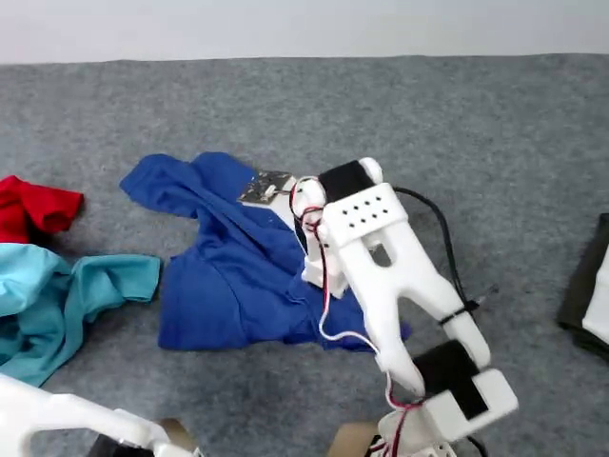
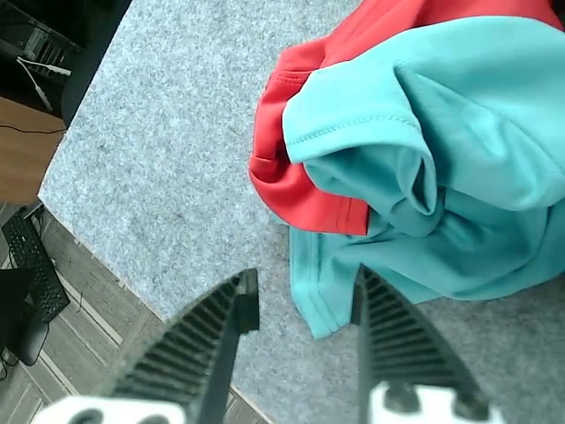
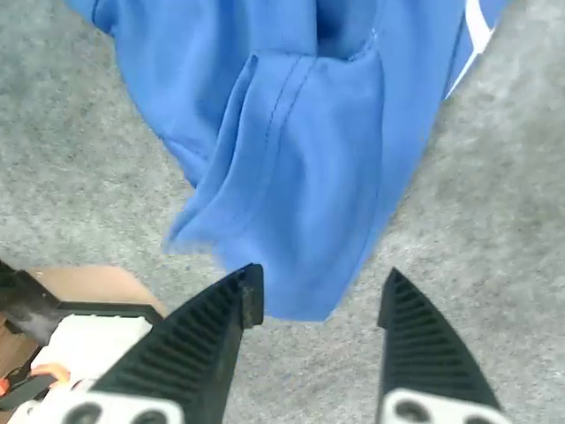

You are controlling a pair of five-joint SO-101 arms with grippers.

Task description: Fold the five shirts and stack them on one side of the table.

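A crumpled blue shirt (image 1: 228, 276) lies in the middle of the grey table. My right arm (image 1: 381, 257) stands over its near right part. In the right wrist view my right gripper (image 3: 322, 296) is open just above a folded edge of the blue shirt (image 3: 318, 132), gripping nothing. A teal shirt (image 1: 48, 305) and a red shirt (image 1: 33, 205) lie bunched at the table's left side. My left gripper (image 2: 305, 296) hangs open above the edge of the teal shirt (image 2: 459, 132), which overlaps the red shirt (image 2: 300, 194).
Dark and white garments (image 1: 590, 295) lie at the right edge of the table. The left arm (image 1: 67, 414) sits at the near left corner. The table's edge (image 2: 132, 291) runs close to the left gripper, with floor beyond it. Bare grey felt (image 1: 476, 124) stretches across the back.
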